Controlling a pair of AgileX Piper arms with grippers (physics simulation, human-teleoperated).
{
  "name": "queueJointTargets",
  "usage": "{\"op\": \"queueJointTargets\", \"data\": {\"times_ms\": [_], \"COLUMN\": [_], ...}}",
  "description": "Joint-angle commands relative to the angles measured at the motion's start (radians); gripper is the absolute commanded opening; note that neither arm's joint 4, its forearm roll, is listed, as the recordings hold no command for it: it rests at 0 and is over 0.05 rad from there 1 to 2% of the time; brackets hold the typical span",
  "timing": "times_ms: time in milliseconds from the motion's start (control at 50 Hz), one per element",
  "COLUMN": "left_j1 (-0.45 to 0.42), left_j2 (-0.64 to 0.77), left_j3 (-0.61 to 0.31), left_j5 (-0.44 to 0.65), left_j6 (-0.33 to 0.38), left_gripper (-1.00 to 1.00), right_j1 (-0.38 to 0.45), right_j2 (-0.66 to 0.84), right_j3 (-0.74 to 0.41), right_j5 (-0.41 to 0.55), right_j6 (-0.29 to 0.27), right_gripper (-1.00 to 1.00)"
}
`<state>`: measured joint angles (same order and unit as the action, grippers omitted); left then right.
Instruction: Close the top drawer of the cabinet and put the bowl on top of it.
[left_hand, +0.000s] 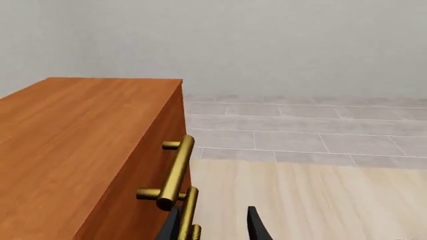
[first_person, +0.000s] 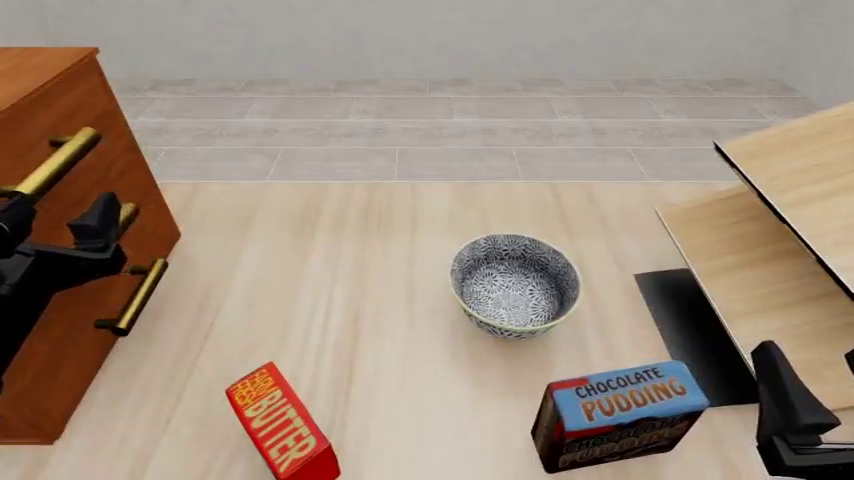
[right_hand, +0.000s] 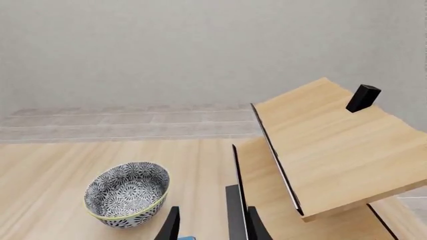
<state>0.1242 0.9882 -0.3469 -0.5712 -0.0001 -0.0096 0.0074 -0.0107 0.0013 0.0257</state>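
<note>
While the bowl waits in the open, the arms stand as follows.
Left gripper: its dark fingers stand apart with nothing between them, right against the cabinet's front among the brass handles, a pose that suits pushing on a drawer front, not grasping.
Top drawer: its front looks about flush with the cabinet side in the left wrist view, so I judge it shut or nearly so; a small gap cannot be ruled out.
Cabinet: at the table's left edge, its flat top bare where visible.
Right gripper: fingers parted, empty, low at the near right, well apart from the bowl.
Bowl: upright mid-table, untouched, between the two arms.
Pudding box: near the bowl, on the right gripper's side.
</note>
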Motion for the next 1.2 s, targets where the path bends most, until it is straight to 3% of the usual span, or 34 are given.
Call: {"op": "queueJointTargets", "data": {"times_ms": [20, 340, 640, 1000, 1040, 1200], "left_j1": [-0.043, -0.169, -0.243, -0.345, -0.369, -0.370], "left_j2": [-0.194, -0.526, -0.649, -0.533, -0.487, -0.395], "left_j3": [0.021, 0.100, 0.145, 0.082, 0.069, 0.014], "left_j5": [0.141, 0.395, 0.501, 0.507, 0.499, 0.488], "left_j6": [-0.001, 0.015, 0.019, 0.038, 0.011, 0.083], "left_gripper": [1.00, 1.00, 1.00, 1.00, 1.00, 1.00], "right_j1": [0.000, 0.006, 0.007, 0.007, 0.006, 0.000], "right_j2": [-0.003, -0.004, -0.006, -0.007, -0.007, -0.007], "right_j3": [0.004, -0.003, -0.004, -0.004, -0.005, -0.005], "right_j5": [-0.001, 0.006, -0.002, -0.010, -0.009, -0.011], "right_j6": [0.000, -0.004, 0.000, 0.003, 0.004, 0.010], "right_gripper": [1.00, 1.00, 1.00, 1.00, 1.00, 1.00]}}
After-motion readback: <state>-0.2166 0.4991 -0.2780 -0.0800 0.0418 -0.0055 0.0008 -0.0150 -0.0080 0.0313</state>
